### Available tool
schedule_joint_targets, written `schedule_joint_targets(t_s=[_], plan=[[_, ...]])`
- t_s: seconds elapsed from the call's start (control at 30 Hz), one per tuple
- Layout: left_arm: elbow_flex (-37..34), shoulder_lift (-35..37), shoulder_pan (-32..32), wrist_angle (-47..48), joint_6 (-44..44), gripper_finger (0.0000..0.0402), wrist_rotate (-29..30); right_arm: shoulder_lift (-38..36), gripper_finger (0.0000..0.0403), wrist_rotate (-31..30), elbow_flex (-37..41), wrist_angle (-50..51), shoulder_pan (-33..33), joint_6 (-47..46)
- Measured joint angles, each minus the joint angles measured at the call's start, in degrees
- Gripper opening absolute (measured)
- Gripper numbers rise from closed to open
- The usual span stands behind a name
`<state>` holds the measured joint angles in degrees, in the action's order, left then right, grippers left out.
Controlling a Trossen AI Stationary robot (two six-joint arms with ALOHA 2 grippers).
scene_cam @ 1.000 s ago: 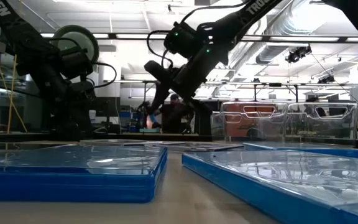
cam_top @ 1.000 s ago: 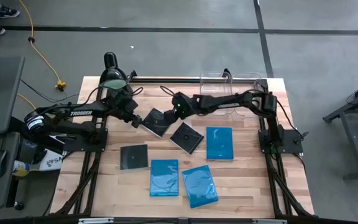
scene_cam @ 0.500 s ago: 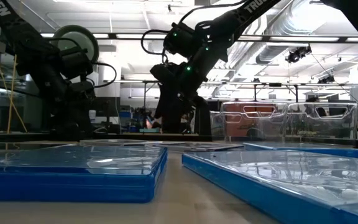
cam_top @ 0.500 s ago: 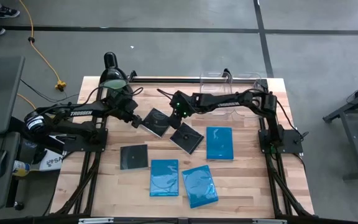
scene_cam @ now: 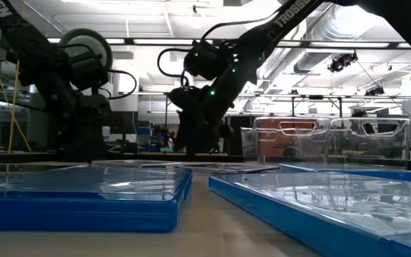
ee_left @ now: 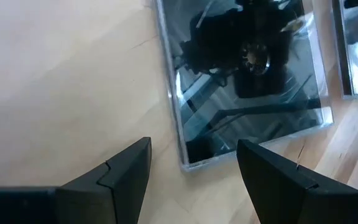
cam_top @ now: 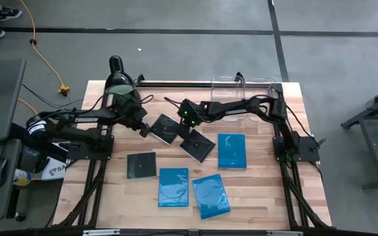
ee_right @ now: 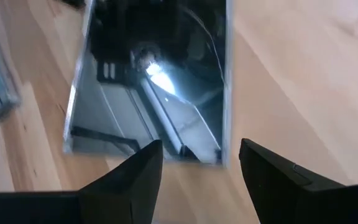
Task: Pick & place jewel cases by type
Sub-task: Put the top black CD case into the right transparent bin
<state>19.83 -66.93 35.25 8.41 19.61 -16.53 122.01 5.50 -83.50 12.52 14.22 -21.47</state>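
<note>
Three black jewel cases lie flat on the wooden table: one at mid-table [cam_top: 165, 128], one to its right [cam_top: 197, 145] and one nearer the front [cam_top: 141, 165]. Three blue cases [cam_top: 231, 150] [cam_top: 173, 187] [cam_top: 210, 195] lie toward the near edge. My left gripper [cam_top: 147, 130] [ee_left: 194, 149] is open, its fingers on either side of the mid-table black case's left corner [ee_left: 188, 163]. My right gripper [cam_top: 181, 129] [ee_right: 201, 146] is open, slanting down at the same case's right edge [ee_right: 197, 155]. I see no touch by either.
Clear plastic bins [cam_top: 241, 82] [scene_cam: 334, 139] stand at the table's far right. A round black lamp [cam_top: 118, 65] stands at the far left corner. The two grippers face each other closely across one case. Bare wood lies along the near left.
My right gripper has come down toward the mid-table black case and rolled its wrist, so its fingers now slant down at the case's edge. Its fingers stay open. The cases have not moved.
</note>
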Motion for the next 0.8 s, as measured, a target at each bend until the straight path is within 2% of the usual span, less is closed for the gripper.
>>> schedule_joint_targets(t_s=[0.5, 0.8], plan=[[0.1, -1.9, -8.0, -1.2, 0.3, 0.0236, 10.7, 3.1, 0.0199, 2.1, -0.1, -1.4, -0.4, -2.5], [0.1, -1.9, -12.3, -1.6, 3.1, 0.0236, 11.1, 3.2, 0.0199, 3.9, -0.1, -1.5, -3.1, -2.5]])
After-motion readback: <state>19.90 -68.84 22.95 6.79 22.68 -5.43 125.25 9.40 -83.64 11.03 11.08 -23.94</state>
